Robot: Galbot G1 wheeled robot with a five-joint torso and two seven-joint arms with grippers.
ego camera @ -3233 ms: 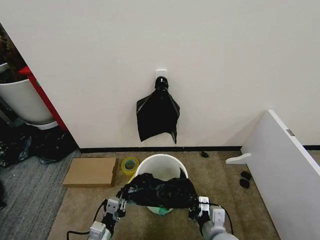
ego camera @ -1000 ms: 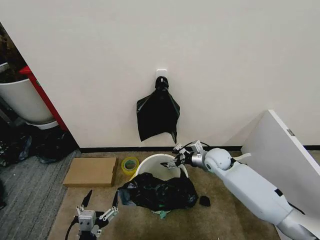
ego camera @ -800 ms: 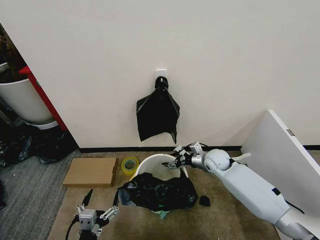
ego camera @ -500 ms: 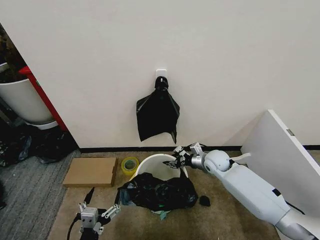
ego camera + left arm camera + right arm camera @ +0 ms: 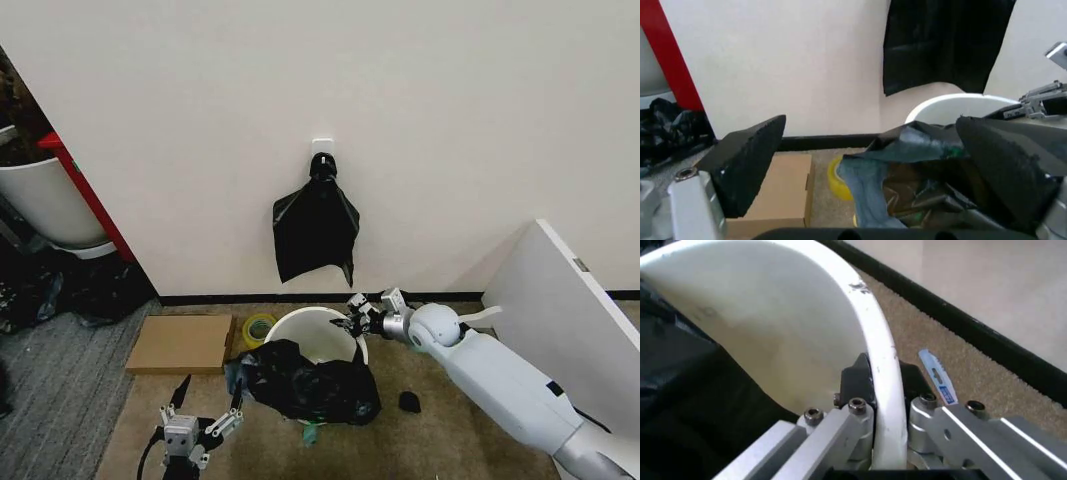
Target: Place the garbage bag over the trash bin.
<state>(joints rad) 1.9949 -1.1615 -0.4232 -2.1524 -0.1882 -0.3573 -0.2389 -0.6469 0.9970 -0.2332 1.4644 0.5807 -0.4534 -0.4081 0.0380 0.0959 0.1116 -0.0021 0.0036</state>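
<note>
The garbage bag is bunched over the near side of the trash bin, covering only that part of the rolled rim. The right gripper pinches the bin's far rim, one finger inside, one outside, so it's clamped on the bin, not on plastic. The left gripper hangs low in front with its fingers spread wide, holding nothing. My worry: tugging that rim could tip or slide the light bin, and the loose bag might slump off onto the carpet.
</note>
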